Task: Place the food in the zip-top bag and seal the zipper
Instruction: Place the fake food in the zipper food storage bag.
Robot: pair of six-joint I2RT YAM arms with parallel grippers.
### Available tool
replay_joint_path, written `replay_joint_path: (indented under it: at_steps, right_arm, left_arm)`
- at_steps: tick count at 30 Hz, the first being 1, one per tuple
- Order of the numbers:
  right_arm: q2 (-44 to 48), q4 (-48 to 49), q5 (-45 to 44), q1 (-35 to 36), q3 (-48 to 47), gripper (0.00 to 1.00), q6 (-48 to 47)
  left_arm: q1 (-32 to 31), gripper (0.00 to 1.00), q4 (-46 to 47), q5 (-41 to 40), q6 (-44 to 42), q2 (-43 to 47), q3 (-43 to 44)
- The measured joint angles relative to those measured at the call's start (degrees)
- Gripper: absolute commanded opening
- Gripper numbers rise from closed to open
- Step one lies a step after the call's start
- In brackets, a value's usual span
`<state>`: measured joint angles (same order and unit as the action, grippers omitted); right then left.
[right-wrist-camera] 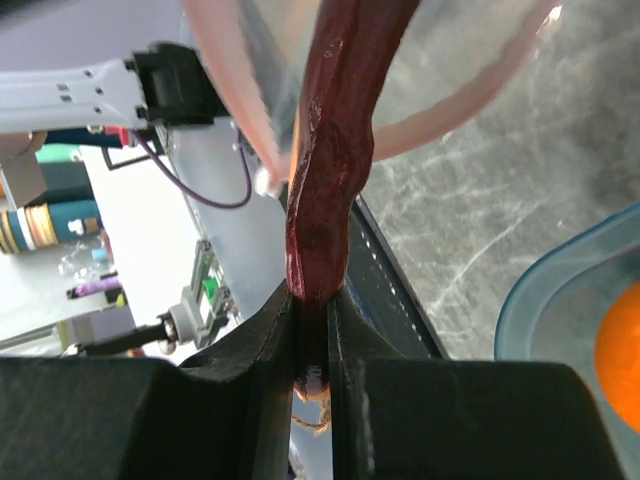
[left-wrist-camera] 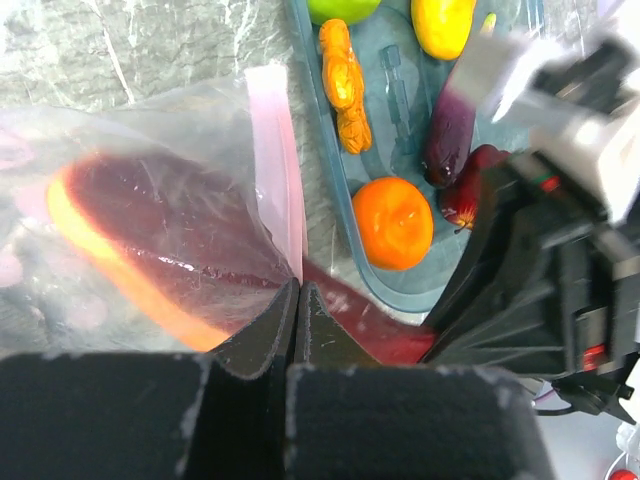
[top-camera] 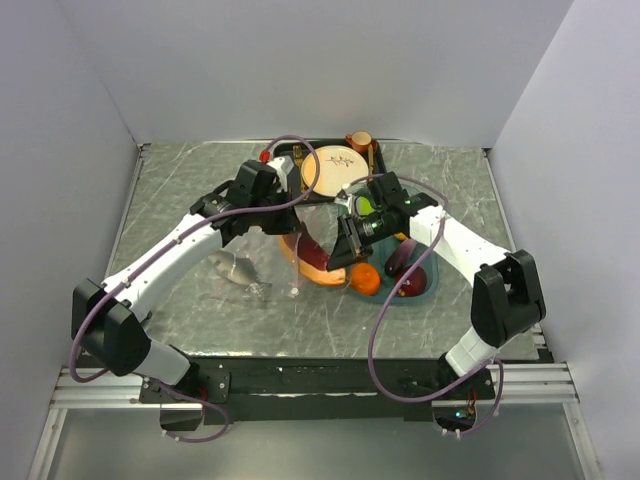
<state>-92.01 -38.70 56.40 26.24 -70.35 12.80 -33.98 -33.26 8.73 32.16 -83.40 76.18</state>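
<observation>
Two arms, the left arm [top-camera: 170, 250] and the right arm [top-camera: 457, 242], with one gripper each: left gripper [left-wrist-camera: 297, 300], right gripper [right-wrist-camera: 312, 320]. One clear bag [left-wrist-camera: 130, 120] with one pink strip [left-wrist-camera: 270, 140]. One teal tray [left-wrist-camera: 336, 195], one round plate [top-camera: 335, 170]. Toy foods number eight pieces, one of each kind: green apple [left-wrist-camera: 342, 8], yellow fruit [left-wrist-camera: 443, 25], knobbly orange piece [left-wrist-camera: 345, 85], eggplant [left-wrist-camera: 450, 135], orange [left-wrist-camera: 393, 222], red apple [left-wrist-camera: 470, 195], fish [top-camera: 235, 270], dark red strip [left-wrist-camera: 150, 230].
</observation>
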Motion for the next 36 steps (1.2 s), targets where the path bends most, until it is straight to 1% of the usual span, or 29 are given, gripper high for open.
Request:
replay_joint_path:
  at_steps: [6,10,13,17,21,24,28,32,36]
  right_arm:
    - [0.81,1.95,-0.59,1.97,4.59,0.08,2.34]
    - [0.81,5.31,-0.85,2.51,4.83,0.09,5.9]
    - [0.22,8.2,-1.81,2.51,3.98,0.09,9.01]
    - [-2.23,10.1,-3.23,2.51,0.46,0.1,11.8]
    - [-4.07,11.52,-3.08,2.51,-1.6,0.11,12.74]
    - [-5.92,10.12,-1.97,2.54,-3.19,0.11,10.99]
    - [-9.22,4.04,-1.2,2.91,-7.21,0.1,4.7]
    - [-9.7,-0.66,-0.7,3.3,-7.52,0.11,-0.15]
    - [-9.7,-2.16,-0.31,4.74,-7.21,0.09,-2.08]
  left_arm:
    - [-0.13,0.01,-0.07,-0.63,0.04,0.0,0.07]
    - [-0.15,0.01,-0.35,-0.59,0.02,0.0,0.35]
    - [-0.22,0.01,-0.35,-0.59,0.02,0.0,0.44]
    - [-0.33,0.01,-0.33,-0.57,0.02,0.0,0.44]
    - [-0.39,0.01,-0.26,-0.48,0.02,0.0,0.44]
    - [-0.42,0.01,-0.24,-0.37,0.0,-0.02,0.44]
    - [-0.63,0.01,-0.39,-0.42,-0.04,-0.02,0.44]
    - [-0.72,0.01,-0.39,-0.5,-0.02,-0.02,0.46]
    - [-0.74,0.01,-0.39,-0.46,-0.02,-0.02,0.44]
